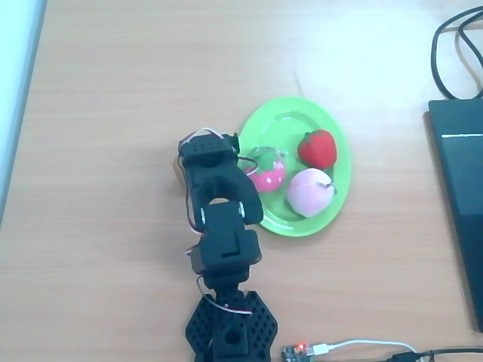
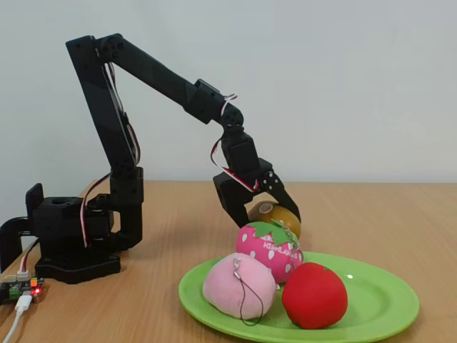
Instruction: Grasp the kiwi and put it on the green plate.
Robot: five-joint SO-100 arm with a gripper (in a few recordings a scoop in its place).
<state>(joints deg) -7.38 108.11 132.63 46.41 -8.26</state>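
Sitting nearest in the fixed view, a red strawberry [image 2: 314, 295] and a pale pink peach [image 2: 239, 284] rest on the green plate [image 2: 385, 304], whose front rim is cut off by the picture's lower edge. Behind them a pink strawberry [image 2: 270, 243] hides the lower part of the kiwi [image 2: 277, 215]. The pincer [image 2: 268, 213] is pinching the kiwi at the plate's far edge; whether the fruit touches the table [image 2: 164, 214] cannot be made out. From overhead, the arm covers the kiwi.
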